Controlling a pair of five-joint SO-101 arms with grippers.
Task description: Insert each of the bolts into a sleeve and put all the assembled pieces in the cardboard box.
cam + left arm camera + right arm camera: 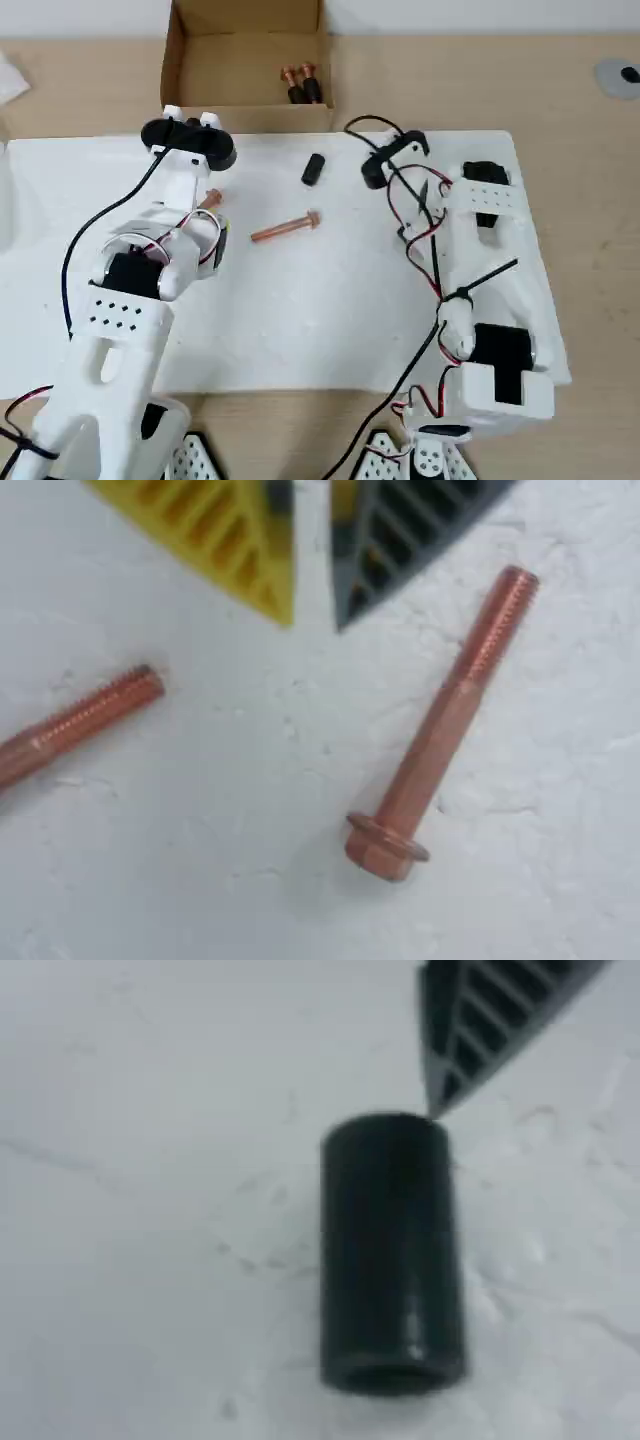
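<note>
Loose sleeve (392, 1260): black, lying on its side on the white foam sheet (330, 310), apart from both bolts.
First bolt (440, 720): copper, flat on the sheet, with a flanged head at one end and thread at the other; it lies just beside my left tool, not touching it.
Second bolt (75, 725): also flat on the sheet, with its threaded end toward my left tool; in the high view it is in full sight.
Assembled pieces (302, 84): two, side by side inside the cardboard box (185, 60), near one side wall.
Left tool (312, 620): narrow, one yellow tip and one black, holding nothing, over the sheet between the two bolts.
Right tool (470, 1030): right at one end of the sleeve; I cannot tell whether it is wide or narrow.
Counter (580, 200): wooden, carrying the sheet, with the box at the sheet's far edge.
</note>
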